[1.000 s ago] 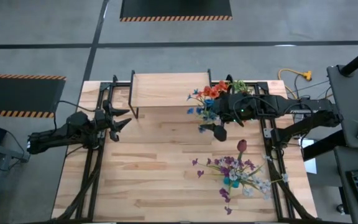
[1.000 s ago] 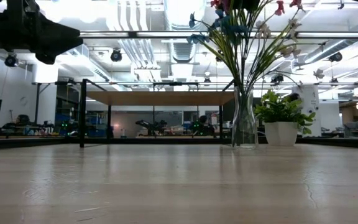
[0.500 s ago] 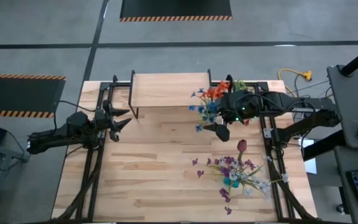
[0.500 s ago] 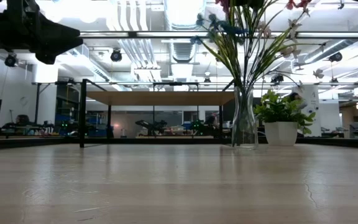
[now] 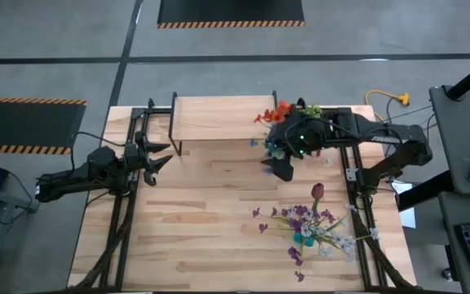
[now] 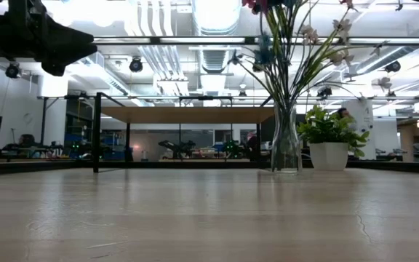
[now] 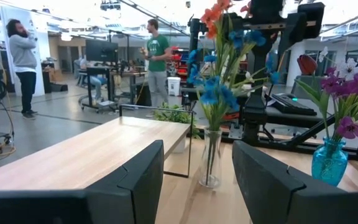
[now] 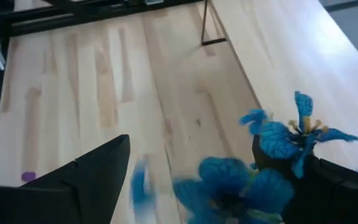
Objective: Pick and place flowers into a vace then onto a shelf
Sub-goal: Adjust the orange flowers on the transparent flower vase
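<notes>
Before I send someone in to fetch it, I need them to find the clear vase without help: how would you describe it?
Start at the shelf, the low light wood board on thin black legs at the table's far edge. Just off its right end, on the tabletop, stands the clear glass vase with blue and orange flowers. Its neighbours are a blue vase holding purple blooms and a white-potted green plant.

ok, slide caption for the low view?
Clear glass vase of mixed artificial flowers standing beside low light-wood shelf, potted plant behind.

An open industrial lab: exposed ceiling ducts point(image 6: 217, 54), hazard-striped floor mats point(image 5: 231, 12), workstations and people point(image 7: 157, 59) standing behind.
</notes>
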`<move>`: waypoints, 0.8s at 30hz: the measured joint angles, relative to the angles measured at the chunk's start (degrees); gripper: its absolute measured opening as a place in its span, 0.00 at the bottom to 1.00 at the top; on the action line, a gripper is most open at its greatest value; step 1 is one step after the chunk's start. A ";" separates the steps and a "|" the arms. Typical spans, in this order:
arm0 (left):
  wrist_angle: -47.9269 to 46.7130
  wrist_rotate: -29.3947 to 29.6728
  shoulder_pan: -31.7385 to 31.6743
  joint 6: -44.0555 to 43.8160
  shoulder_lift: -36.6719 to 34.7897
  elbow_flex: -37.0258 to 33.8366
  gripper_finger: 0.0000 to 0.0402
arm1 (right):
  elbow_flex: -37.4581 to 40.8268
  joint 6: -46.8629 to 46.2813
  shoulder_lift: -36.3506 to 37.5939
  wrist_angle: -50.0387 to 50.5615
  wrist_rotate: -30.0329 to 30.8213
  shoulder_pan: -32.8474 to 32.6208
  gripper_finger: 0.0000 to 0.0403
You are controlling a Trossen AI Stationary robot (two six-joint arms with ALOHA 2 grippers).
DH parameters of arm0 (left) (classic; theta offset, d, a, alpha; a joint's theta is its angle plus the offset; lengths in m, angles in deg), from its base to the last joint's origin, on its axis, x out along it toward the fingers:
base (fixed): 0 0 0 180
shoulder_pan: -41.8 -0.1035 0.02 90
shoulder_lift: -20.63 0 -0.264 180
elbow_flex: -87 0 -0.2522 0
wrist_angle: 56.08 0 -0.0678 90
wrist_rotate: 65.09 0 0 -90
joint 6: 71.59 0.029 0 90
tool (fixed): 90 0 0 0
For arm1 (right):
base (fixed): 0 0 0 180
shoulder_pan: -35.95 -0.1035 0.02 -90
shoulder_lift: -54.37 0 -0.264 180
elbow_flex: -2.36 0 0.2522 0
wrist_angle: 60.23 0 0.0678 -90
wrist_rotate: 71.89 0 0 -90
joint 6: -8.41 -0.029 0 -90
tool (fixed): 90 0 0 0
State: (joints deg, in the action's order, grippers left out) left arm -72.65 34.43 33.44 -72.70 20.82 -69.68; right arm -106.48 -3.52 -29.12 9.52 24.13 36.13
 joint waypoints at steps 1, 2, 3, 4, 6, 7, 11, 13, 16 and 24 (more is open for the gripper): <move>-0.02 0.00 0.01 0.00 -0.01 0.00 0.44 | -0.49 0.10 0.00 0.74 -0.04 0.04 0.82; -0.01 0.00 0.01 0.00 0.00 0.00 0.44 | -0.78 0.11 0.09 1.14 -0.01 0.06 0.82; 0.00 0.00 0.00 0.00 -0.01 0.00 0.44 | -1.02 0.11 0.24 1.26 -0.02 0.06 0.82; -0.02 0.00 0.00 0.00 -0.01 0.00 0.44 | -1.12 0.09 0.58 1.24 -0.06 0.04 0.82; 0.00 0.02 0.00 0.00 0.00 0.00 0.44 | -1.12 0.17 1.02 1.31 -0.63 0.04 0.82; 0.00 0.02 0.00 0.00 -0.01 0.00 0.44 | -1.12 0.32 1.14 1.55 -1.25 0.10 0.82; -0.02 0.04 0.00 0.01 0.00 0.00 0.44 | -1.11 0.13 1.17 5.27 -3.08 1.15 0.82; -0.02 0.04 0.02 0.02 0.00 0.00 0.44 | -1.10 0.11 1.17 6.34 -6.17 1.95 0.82; -0.02 0.05 0.00 0.00 -0.02 0.00 0.44 | -1.15 0.73 1.17 6.26 -11.43 3.05 0.82; -0.02 0.09 0.00 -0.07 -0.01 0.00 0.44 | -2.85 0.20 0.51 11.26 -16.39 5.89 0.82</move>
State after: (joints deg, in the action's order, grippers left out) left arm -72.67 34.52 33.44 -72.76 20.81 -69.68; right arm -109.33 -3.32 -28.62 20.77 7.73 42.01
